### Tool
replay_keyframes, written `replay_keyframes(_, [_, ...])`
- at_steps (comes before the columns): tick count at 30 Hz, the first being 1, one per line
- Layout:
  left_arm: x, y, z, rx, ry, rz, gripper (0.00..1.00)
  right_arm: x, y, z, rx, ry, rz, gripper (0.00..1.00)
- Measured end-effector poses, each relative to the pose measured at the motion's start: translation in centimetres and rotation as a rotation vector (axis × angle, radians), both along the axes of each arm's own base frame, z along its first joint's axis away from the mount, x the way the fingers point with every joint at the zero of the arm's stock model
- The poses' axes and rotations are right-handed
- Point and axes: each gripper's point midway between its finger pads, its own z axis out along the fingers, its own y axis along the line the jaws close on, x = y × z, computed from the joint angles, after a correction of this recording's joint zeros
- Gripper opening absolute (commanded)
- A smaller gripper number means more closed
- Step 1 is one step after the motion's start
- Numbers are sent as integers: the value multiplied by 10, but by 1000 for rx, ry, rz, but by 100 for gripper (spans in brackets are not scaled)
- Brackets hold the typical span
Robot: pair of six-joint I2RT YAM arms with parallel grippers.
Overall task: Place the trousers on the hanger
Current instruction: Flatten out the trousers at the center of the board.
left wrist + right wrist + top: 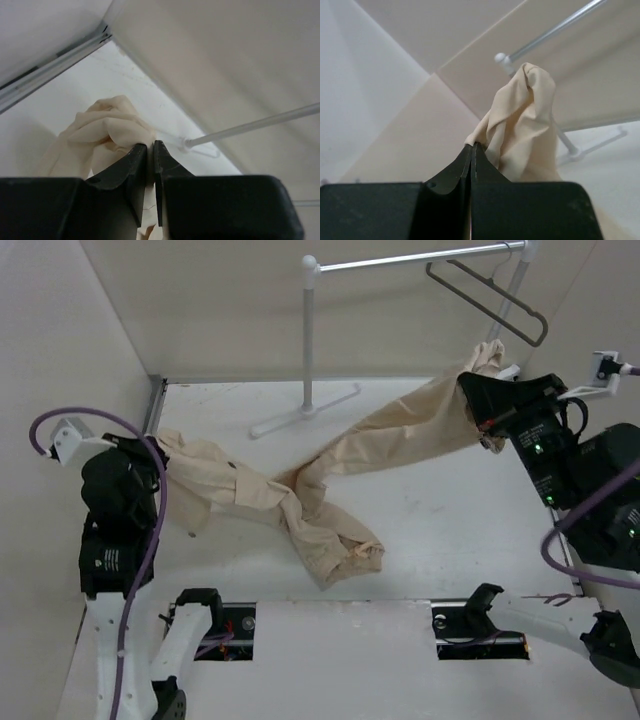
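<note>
Both pincers were pinching the beige wrinkly cotton trousers (330, 490): left gripper (160, 450) at middle left, right gripper (476, 388) upper right, just below the thin dark triangular hanger (541, 332), cloth sagging between onto the white table (450, 525).

The left gripper (150, 146), wrist held high, pinches the trousers (107, 125) between nearly closed fingers. The right gripper (472, 146), arm raised, clamps them at its tips.

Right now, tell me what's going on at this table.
Two robot arms hold the trousers between them. The left gripper is shut on one end at the left; the right gripper is shut on the other, raised near the hanger. The hanger hangs bare on the rack, and the cloth's middle sags onto the table.
</note>
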Motion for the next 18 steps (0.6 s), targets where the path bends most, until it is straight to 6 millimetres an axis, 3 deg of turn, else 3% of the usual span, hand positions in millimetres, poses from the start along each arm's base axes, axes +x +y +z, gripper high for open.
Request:
replay_keyframes(3, [-12,2,-35,0,53,9,9,34,8,-24,-70,64,-69,0])
replay_keyframes(5, [-15,1,-86,-3,176,9,9,61,32,-45,-135,119,-70,0])
replay_keyframes(6, [-19,2,-128,-7,305,10,10,91,65,-64,-208,171,-49,0])
replay_keyframes(8, [-24,2,-151,-11,393,12,10,127,109,-87,-276,229,-8,3])
replay_keyframes(9, [-27,3,-157,-12,420,15,11,145,139,-90,-285,236,27,14])
replay_keyframes(11, [-33,5,-159,-12,433,26,15,176,202,-95,-279,226,110,57])
replay_keyframes(12, [-36,7,-159,-8,437,37,18,183,232,-102,-279,225,161,69])
replay_keyframes(14, [-40,11,-159,7,443,57,34,183,275,-126,-311,236,246,76])
replay_keyframes(16, [-42,16,-154,27,444,78,48,165,294,-156,-374,292,314,77])
replay_keyframes(18, [-40,22,-146,48,440,104,56,137,290,-184,-433,347,366,72])
